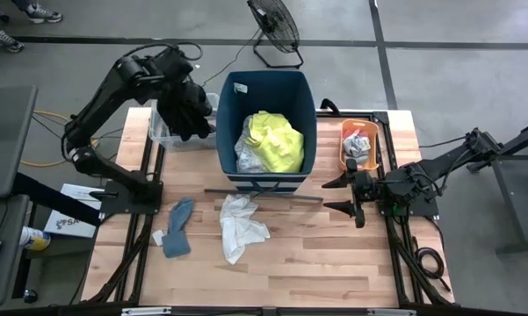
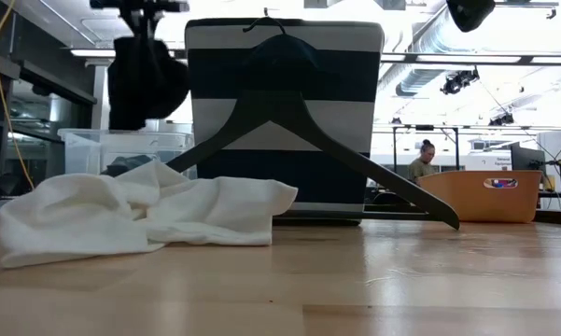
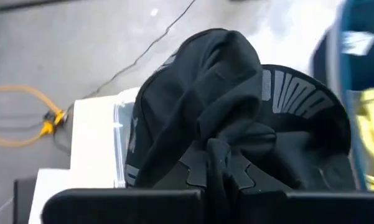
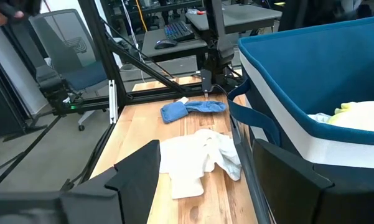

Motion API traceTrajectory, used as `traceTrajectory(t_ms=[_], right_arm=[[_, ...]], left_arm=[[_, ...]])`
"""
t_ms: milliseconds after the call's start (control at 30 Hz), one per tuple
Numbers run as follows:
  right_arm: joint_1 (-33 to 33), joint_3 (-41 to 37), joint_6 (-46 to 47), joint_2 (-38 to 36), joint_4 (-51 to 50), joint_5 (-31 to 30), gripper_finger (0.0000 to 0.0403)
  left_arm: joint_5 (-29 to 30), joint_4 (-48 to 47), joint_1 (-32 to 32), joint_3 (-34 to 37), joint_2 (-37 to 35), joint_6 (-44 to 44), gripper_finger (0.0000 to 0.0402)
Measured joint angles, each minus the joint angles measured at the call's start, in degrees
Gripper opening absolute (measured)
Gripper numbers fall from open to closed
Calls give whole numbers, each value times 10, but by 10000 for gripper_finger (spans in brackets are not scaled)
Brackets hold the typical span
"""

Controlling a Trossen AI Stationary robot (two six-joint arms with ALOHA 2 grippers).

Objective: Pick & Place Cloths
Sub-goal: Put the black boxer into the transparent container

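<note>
My left gripper (image 3: 221, 177) is shut on a black garment (image 1: 187, 111) with grey lettering and holds it in the air above a clear plastic box (image 1: 162, 134), just left of the tall dark-blue bin (image 1: 268, 88). A neon-yellow shirt (image 1: 278, 142) lies in the bin on a pale piece. A crumpled white cloth (image 1: 242, 226), a blue sock-like piece (image 1: 177, 226) and a small white scrap (image 1: 158, 237) lie flat on the table in front of the bin. My right gripper (image 1: 348, 194) waits open and empty by the table's right side, pointing left. My left gripper pinches a bunched fold of the black garment (image 3: 219, 155) between its two fingers (image 3: 193, 173), coming from above and pointing down. The garment is lifted clear and hangs slack below the fingers as a rounded bundle (image 2: 145, 79), above the clear box.
A dark coat hanger (image 2: 299, 131) leans against the bin's front. A small orange tub (image 1: 358, 145) holding grey and white pieces sits right of the bin. Bare wood lies along the table's near edge. A person (image 2: 420, 164) sits far off behind the table.
</note>
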State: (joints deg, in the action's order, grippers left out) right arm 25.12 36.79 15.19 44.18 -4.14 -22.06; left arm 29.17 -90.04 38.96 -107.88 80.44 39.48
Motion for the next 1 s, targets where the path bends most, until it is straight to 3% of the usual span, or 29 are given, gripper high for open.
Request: traceTrajectory(t_ms=[367, 633, 767, 1000], right_arm=[[0, 0, 0, 0, 0, 0, 247], [0, 0, 0, 0, 0, 0, 247], [0, 0, 0, 0, 0, 0, 247], [0, 0, 0, 0, 0, 0, 247]], left_arm=[[-32, 1, 78, 9, 62, -18, 0], [27, 5, 73, 10, 80, -20, 0], [70, 47, 47, 48, 78, -21, 0], [72, 92, 33, 139, 78, -29, 0]])
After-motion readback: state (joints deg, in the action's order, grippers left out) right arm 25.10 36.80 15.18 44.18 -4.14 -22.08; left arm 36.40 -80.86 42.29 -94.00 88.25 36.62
